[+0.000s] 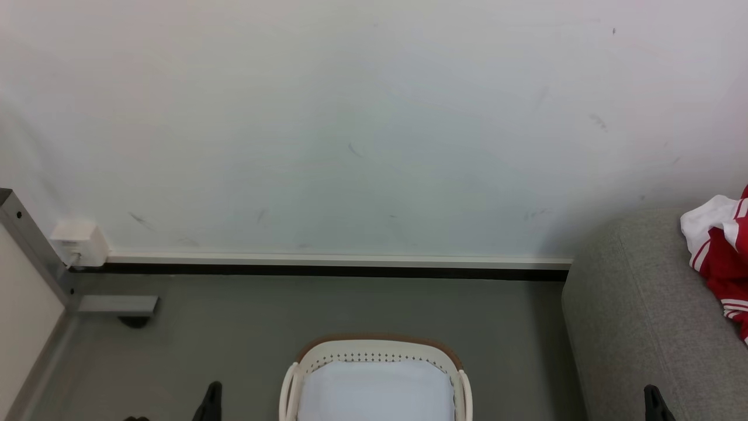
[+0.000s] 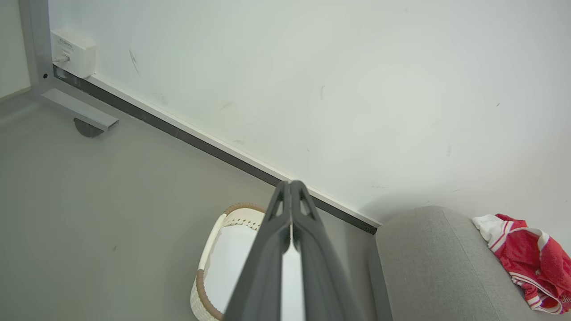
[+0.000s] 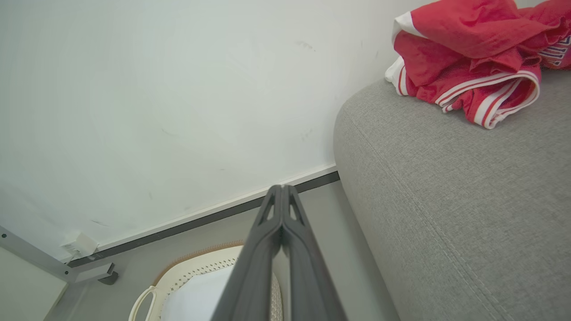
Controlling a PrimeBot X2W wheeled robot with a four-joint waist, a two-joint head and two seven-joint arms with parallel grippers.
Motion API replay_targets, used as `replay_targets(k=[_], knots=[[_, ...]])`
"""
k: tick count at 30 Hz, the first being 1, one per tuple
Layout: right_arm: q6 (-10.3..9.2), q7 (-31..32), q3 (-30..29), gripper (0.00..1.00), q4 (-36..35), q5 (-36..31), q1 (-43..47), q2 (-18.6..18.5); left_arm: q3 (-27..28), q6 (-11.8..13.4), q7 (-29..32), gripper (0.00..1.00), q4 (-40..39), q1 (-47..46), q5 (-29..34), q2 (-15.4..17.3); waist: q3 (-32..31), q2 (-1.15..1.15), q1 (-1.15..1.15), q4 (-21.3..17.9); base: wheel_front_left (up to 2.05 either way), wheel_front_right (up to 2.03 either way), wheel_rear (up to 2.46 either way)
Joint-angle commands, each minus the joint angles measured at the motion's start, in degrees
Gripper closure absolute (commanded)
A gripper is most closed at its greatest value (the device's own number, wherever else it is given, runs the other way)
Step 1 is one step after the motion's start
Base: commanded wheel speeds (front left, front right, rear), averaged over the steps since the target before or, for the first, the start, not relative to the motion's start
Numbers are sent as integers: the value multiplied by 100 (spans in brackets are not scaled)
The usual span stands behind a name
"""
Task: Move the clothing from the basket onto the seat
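Crumpled red clothing is heaped on the rounded woven seat, well apart from the left gripper and right gripper, both pressed together near the perforated basket.

Open floor flanks the basket on both sides; the wall closes behind, the seat blocks the right.
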Motion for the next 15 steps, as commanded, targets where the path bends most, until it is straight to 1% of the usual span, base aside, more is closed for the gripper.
replay_targets(k=[1,15], knots=[[-3,51,-23,100,-120,269,-212,-53,53,-27,43,100,-119,-165,-265,18,7,0,0,-6,0,0,0],[-4,351,-77,100,-213,1482,-370,-69,228,-41,351,100,-206,-294,-1380,-24,69,0,0,-54,0,0,0]])
